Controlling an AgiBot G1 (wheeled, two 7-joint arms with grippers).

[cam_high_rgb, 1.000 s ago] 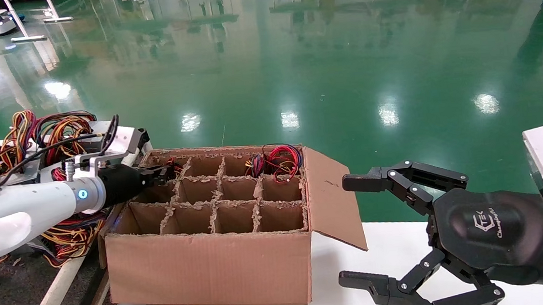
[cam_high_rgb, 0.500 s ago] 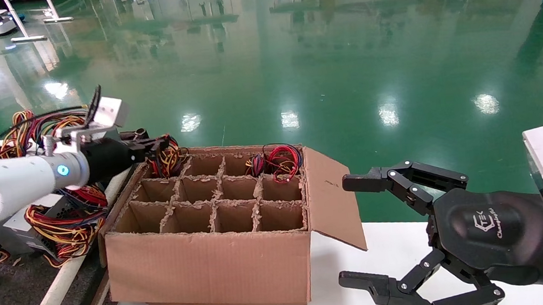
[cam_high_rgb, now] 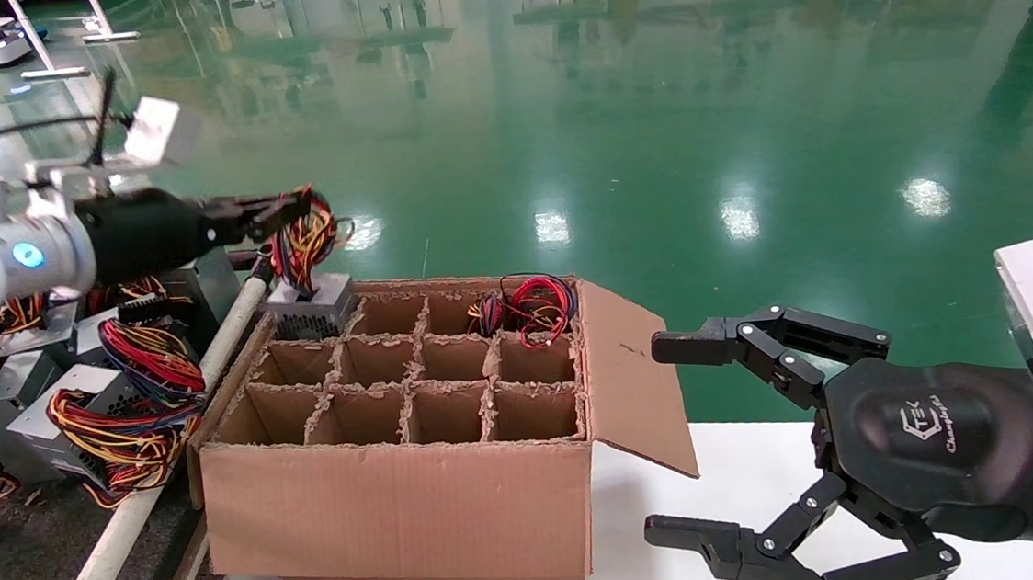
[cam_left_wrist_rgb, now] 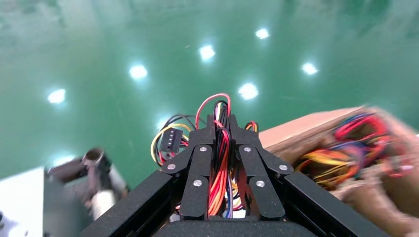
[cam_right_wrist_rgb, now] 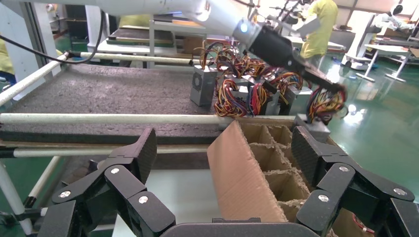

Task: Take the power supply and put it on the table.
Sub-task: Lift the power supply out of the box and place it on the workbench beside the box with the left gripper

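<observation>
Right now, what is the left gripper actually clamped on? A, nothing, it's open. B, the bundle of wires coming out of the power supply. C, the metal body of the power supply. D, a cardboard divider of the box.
B: the left gripper is shut on the wires, and the power supply hangs below them, partly risen out of the far left corner cell of the cardboard box.

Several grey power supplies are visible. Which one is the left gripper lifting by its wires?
The power supply rising from the cardboard box's far-left corner cell; the left gripper grips its wire bundle. The others lie on the dark table.
</observation>
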